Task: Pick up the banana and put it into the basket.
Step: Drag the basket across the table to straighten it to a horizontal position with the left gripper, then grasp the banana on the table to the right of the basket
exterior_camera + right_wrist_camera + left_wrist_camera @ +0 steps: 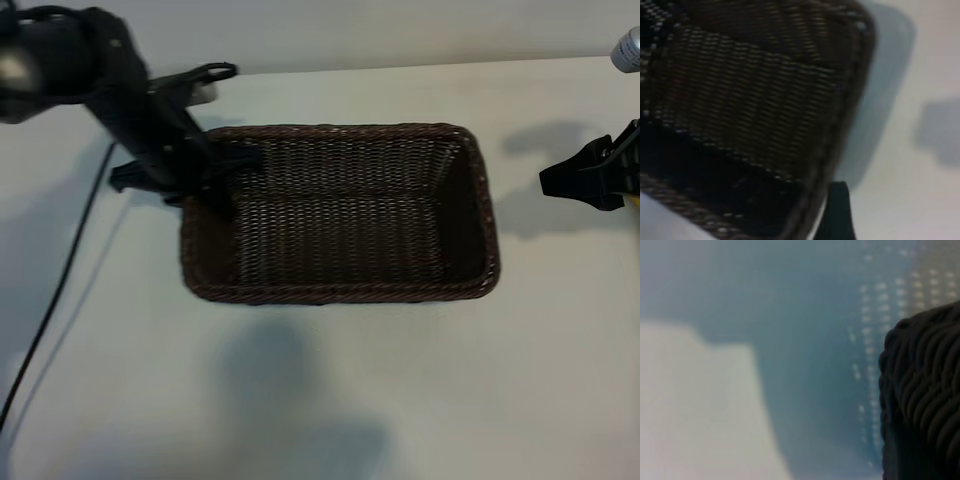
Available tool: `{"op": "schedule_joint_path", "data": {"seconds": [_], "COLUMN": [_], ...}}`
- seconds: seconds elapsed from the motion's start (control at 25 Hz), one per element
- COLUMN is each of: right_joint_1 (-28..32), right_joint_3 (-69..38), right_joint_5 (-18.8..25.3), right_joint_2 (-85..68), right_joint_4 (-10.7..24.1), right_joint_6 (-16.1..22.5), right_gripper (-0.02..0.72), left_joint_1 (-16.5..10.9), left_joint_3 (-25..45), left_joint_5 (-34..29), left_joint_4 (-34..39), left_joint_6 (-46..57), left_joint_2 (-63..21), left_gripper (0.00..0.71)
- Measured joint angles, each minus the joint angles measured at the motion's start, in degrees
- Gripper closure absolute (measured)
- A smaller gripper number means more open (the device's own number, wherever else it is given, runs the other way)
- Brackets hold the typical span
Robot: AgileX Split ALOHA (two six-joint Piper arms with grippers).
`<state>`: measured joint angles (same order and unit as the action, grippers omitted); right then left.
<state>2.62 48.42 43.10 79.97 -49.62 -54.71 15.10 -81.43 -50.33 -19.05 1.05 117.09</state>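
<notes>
A bit of the banana is showing at the right edge and the basket (pixel 340 212) is lying empty mid-tabletop (pixel 320 400), so the pick looks undone. Left tool (pixel 215 185) is gripping the basket's left rim, narrowly parted; right tool (pixel 590 180) is waiting, spread, beyond its right end. Next comes reaching the fruit.

The basket (pixel 755 110) fills most of this close look — dark brown wicker, its woven floor and sloping inner walls in sight, nothing lying inside. Its braided rim curves round a corner toward one o'clock. Beyond lies the pale table (pixel 920 60), carrying soft grey shadows — one at three o'clock.
</notes>
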Motion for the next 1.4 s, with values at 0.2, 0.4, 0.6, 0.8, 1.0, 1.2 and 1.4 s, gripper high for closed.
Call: {"op": "schedule_joint_path", "data": {"seconds": [0.2, 0.4, 0.6, 0.8, 1.0, 1.2, 1.4], "right_joint_1": [0.0, 0.0, 0.0, 0.0, 0.0, 0.0, 0.0], "right_joint_3": [0.0, 0.0, 0.0, 0.0, 0.0, 0.0, 0.0], "right_joint_5": [0.0, 0.0, 0.1, 0.1, 0.1, 0.1, 0.1], "right_joint_2": [0.0, 0.0, 0.0, 0.0, 0.0, 0.0, 0.0], "right_joint_4": [0.0, 0.0, 0.0, 0.0, 0.0, 0.0, 0.0], "right_joint_6": [0.0, 0.0, 0.0, 0.0, 0.0, 0.0, 0.0], "right_gripper": [0.097, 0.097, 0.097, 0.097, 0.097, 0.097, 0.097], "left_joint_1": [1.7, 2.1, 2.1, 2.1, 2.1, 2.1, 1.6], "left_joint_3": [-1.4, -1.8, -2.0, -2.4, -2.6, -2.9, -2.9], "left_joint_5": [0.5, 0.5, 0.2, -0.9, -3.4, -6.9, -8.6], "left_joint_4": [-1.5, -1.4, -1.2, 0.0, 3.7, 12.2, 25.1], "left_joint_6": [0.5, 1.8, 1.5, 1.2, 1.2, 1.5, 3.6], "left_joint_2": [4.6, 5.0, 5.0, 2.9, -4.9, -13.5, -16.9], "left_gripper": [0.554, 0.554, 0.501, 0.243, 0.126, 0.133, 0.133]}}
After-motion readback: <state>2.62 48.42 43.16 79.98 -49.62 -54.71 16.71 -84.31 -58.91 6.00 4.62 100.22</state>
